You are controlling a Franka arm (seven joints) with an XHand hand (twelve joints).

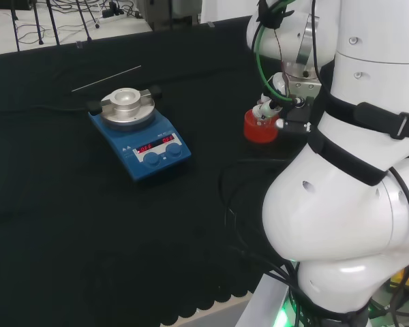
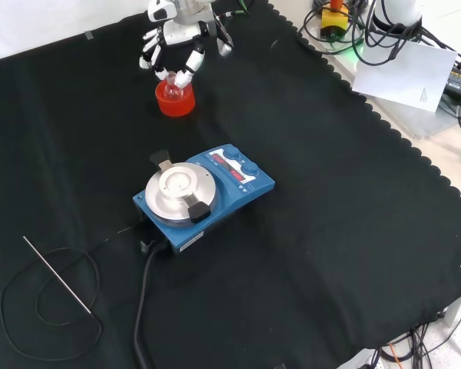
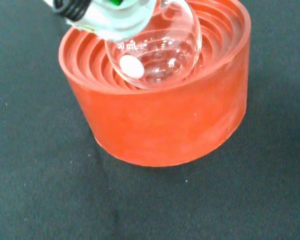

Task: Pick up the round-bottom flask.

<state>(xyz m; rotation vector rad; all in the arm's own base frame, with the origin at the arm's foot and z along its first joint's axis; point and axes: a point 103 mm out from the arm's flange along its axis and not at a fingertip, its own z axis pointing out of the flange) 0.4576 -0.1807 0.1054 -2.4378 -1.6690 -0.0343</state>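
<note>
A clear round-bottom flask (image 3: 160, 55) sits in a red ribbed ring stand (image 3: 165, 125) on the black cloth. In the front view the stand (image 2: 174, 101) is at the top, left of centre, with the flask's neck (image 2: 171, 78) rising from it. The hand (image 2: 183, 34) hangs just above, its fingers (image 2: 187, 68) spread and relaxed around the neck, and I cannot tell whether they touch it. In the head view the hand (image 1: 290, 95) is over the stand (image 1: 260, 129), just left of the arm's white links. A blurred fingertip (image 3: 115, 15) overlaps the flask's top in the wrist view.
A blue hotplate stirrer (image 2: 203, 192) with a round metal top stands mid-cloth; its cable (image 2: 142, 307) runs to the near edge. A thin metal rod (image 2: 58, 275) and a loop of wire lie at the front view's lower left. A paper sheet (image 2: 407, 77) lies off the cloth.
</note>
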